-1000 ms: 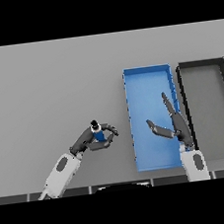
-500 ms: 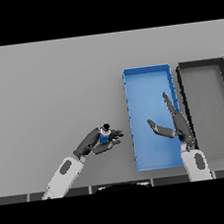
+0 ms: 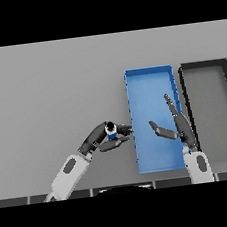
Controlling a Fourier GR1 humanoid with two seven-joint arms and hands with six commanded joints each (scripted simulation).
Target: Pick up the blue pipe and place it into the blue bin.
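Observation:
The blue pipe [image 3: 111, 131] is a small blue piece with a pale end, held off the grey table in my left hand [image 3: 102, 138], whose fingers and thumb curl round it. That hand sits just left of the blue bin [image 3: 149, 81], close to its left wall. The blue bin is a long open tray lying front to back at centre right. My right hand [image 3: 180, 125] hovers over the bin's right half, fingers straight and thumb spread, holding nothing.
A black bin [image 3: 204, 67] of the same shape lies directly right of the blue bin, nearly touching it. The grey table [image 3: 47, 93] stretches out to the left and back.
My left hand has carried the blue pipe to the right, from mid-table to just beside the blue bin's left wall. The right hand has hardly moved.

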